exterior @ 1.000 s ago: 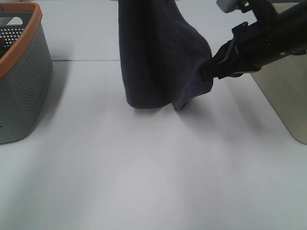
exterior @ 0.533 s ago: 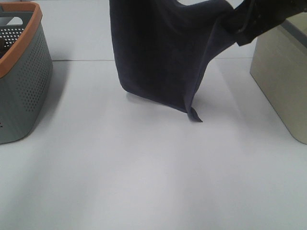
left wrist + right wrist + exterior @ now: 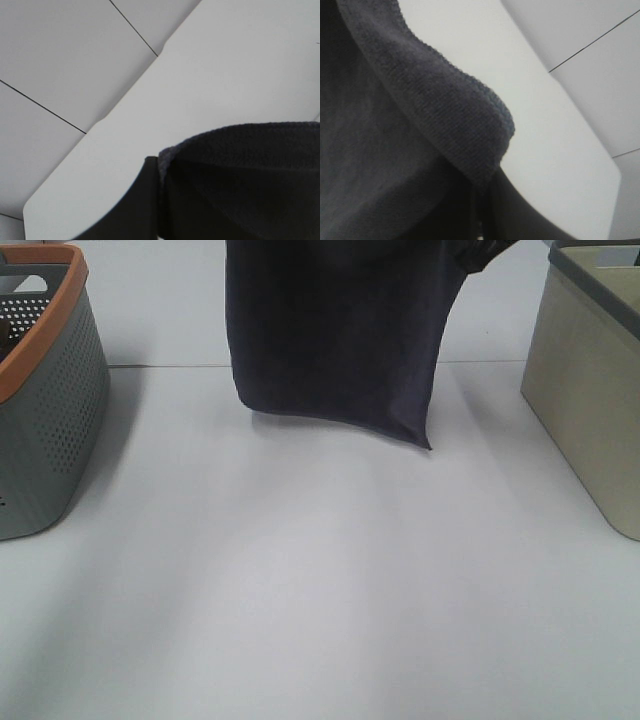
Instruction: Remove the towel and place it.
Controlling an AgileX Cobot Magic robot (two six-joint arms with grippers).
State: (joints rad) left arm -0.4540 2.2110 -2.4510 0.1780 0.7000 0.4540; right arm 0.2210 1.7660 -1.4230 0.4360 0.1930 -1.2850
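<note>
A grey, hole-punched basket [image 3: 50, 410] with an orange rim stands at the left edge, cut off by the frame. A wide strip of white table [image 3: 320, 590] separates its wall from the towel [image 3: 335, 335]. The towel hangs spread out at the top middle, with its upper edge out of the picture.

The left gripper [image 3: 159, 200] shows only in its wrist view, where it is clenched on the towel's hem. The towel's bottom edge slants down to a low right corner; whether that corner touches the table cannot be told. The right gripper [image 3: 480, 210] is clamped on a folded hem.

Further right, apart from the towel, stands a beige bin [image 3: 590, 400] with a dark rim. A broad stretch of table lies in front.
</note>
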